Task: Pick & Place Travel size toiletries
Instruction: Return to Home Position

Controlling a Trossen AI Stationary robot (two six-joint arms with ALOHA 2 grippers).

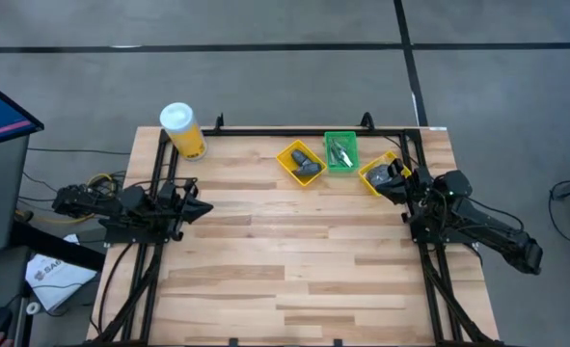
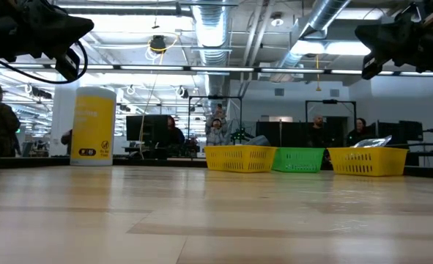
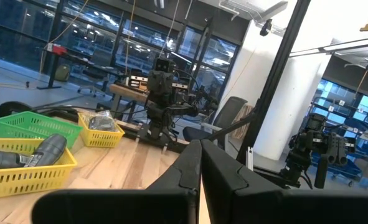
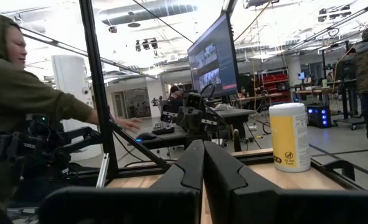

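Observation:
The toiletries lie in three small trays near the table's far edge. Dark grey oblong pieces fill the left yellow tray. Shiny silver tools rest in the green tray. Dark pieces sit in the right yellow tray. My left gripper hovers shut by the table's left edge, far from the trays. My right gripper is shut and raised high beside the right yellow tray, holding nothing.
A yellow canister with a white lid stands at the far left corner. The trays line the far edge. The near wooden tabletop is bare. A person in a dark hoodie reaches beyond the table's left side.

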